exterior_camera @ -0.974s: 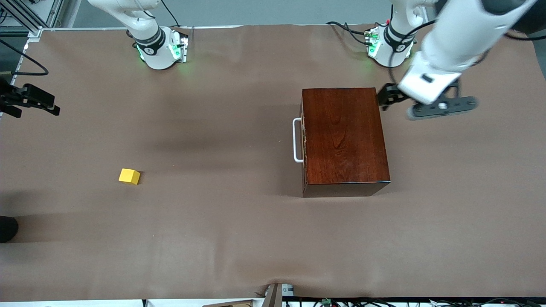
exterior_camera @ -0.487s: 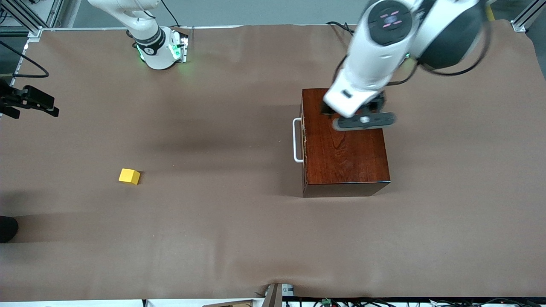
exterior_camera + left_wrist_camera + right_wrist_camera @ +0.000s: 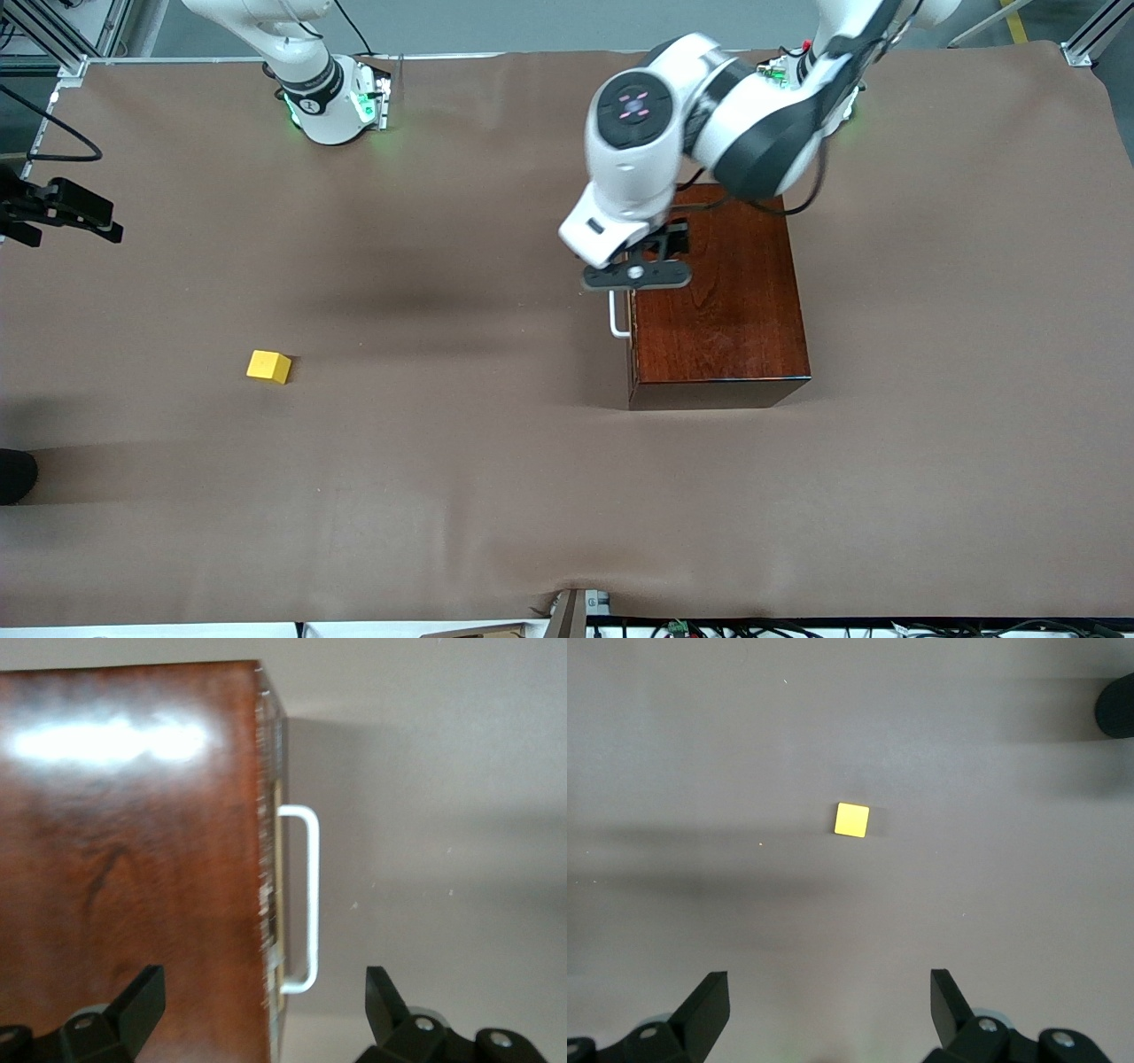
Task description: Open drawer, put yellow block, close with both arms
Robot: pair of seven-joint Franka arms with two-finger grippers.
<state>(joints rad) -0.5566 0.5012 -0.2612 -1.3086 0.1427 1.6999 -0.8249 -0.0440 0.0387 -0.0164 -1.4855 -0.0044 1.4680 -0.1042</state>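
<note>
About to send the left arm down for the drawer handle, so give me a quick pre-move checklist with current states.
1. Drawer shut, front flush with the wooden box: ok.
2. White handle in sight and unobstructed in the left wrist view: ok.
3. Left gripper fingers open, over the box's handle edge: ok.
4. Handle centred between the fingers: not ok, it sits off toward one finger.
5. Yellow block loose on the table toward the right arm's end, away from the drawer's path: ok.
6. Right gripper open above the block, waiting: ok.
</note>
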